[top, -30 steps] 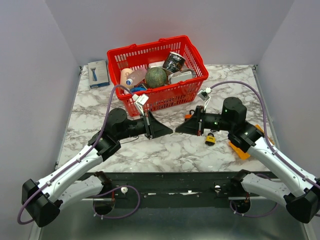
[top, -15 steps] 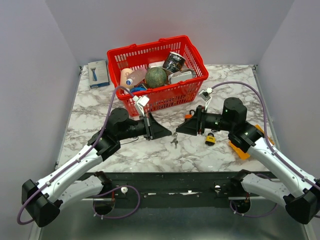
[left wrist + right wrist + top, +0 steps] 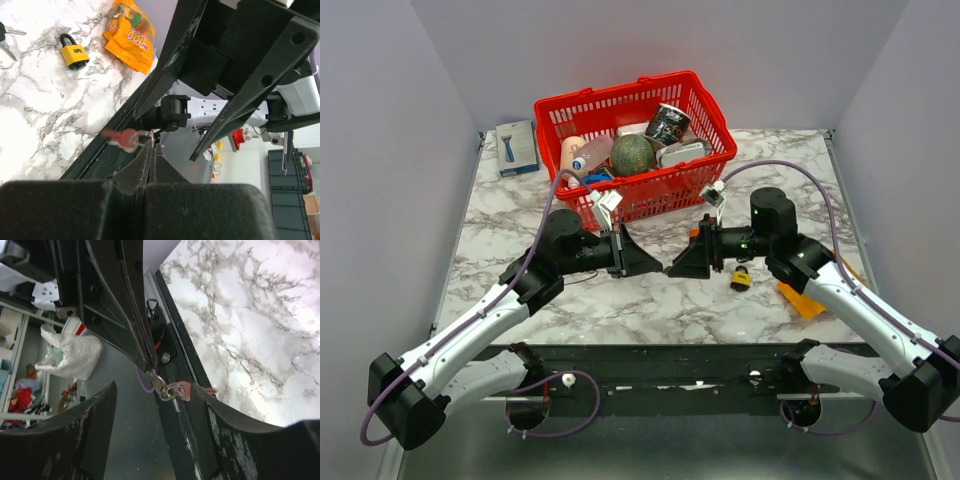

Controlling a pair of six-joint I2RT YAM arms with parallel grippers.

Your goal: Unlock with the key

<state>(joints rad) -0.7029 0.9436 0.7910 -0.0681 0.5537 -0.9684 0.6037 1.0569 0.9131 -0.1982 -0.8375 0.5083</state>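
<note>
Left gripper (image 3: pixel 151 150): jaws pressed together on a small metal key, with a ring hanging from it. A red-headed key (image 3: pixel 119 136) hangs from the ring, off to the side of the tips. It is in the air, high above the marble.

Right gripper (image 3: pixel 152 389): jaws spread wide, nothing clamped. It faces the left gripper tip to tip. In the right wrist view the closed left tips, the ring and both keys all sit in the gap between the right fingers (image 3: pixel 85 440). The red-headed key reaches toward one finger; I cannot tell whether it touches.

Overhead view: the two grippers meet over the middle of the marble table (image 3: pixel 520 300), toward its near edge. Both arms are stretched low and roughly level.

Padlock (image 3: pixel 741 279): yellow body, flat on the marble just beside the right wrist and apart from the key. In the left wrist view its shackle looks seated in the body.

Loose keys (image 3: pixel 4 40): on the marble near the padlock, cut off by the frame edge.

Orange bag (image 3: pixel 803 300): flat on the table under the right forearm, past the padlock.

Red basket (image 3: pixel 705 170): behind both grippers, full of mixed items.

Box (image 3: pixel 517 147): at the far left corner, well apart from the rest.
</note>
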